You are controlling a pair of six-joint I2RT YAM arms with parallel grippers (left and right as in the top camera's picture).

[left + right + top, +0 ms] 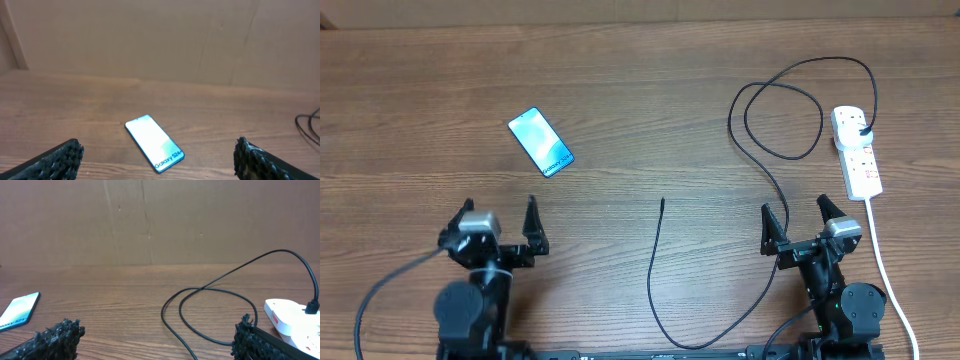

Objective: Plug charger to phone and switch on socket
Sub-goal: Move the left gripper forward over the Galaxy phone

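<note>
Bench: a wood-grain bench (640, 60) fills the overhead view, with every item lying flat on it.
Back wall: a brown cardboard panel (150, 35) stands along the bench's 12 o'clock edge, seen in both wrist views.
Left hand: the left hand (501, 222) sits at 7 o'clock on the bench. Its jaws are spread wide and it holds nothing. The phone lies ahead of it, well apart.
Right hand: the right hand (795, 218) sits at 5 o'clock, also spread wide and holding nothing. The socket is near it, toward 1 o'clock.
Charger: the thin black charger (655, 270) loops loosely at 2 o'clock on the bench. It runs close past the right hand, sweeps along the 6 o'clock edge and climbs back to mid-bench.
White cord: a thick white cord (885, 270) trails from the socket's near end toward 5 o'clock.
Socket: the white socket (857, 150) lies lengthwise at 3 o'clock on the bench, with small red marks along it.
Phone: the phone (541, 141) lies at 10 o'clock, lit light-blue screen up and turned askew, touching nothing else.
Plug: the charger's black plug (865, 131) sits in the socket's far-end outlet.
Connector tip: the connector tip (663, 201) rests on bare wood at mid-bench, well apart from the phone.
</note>
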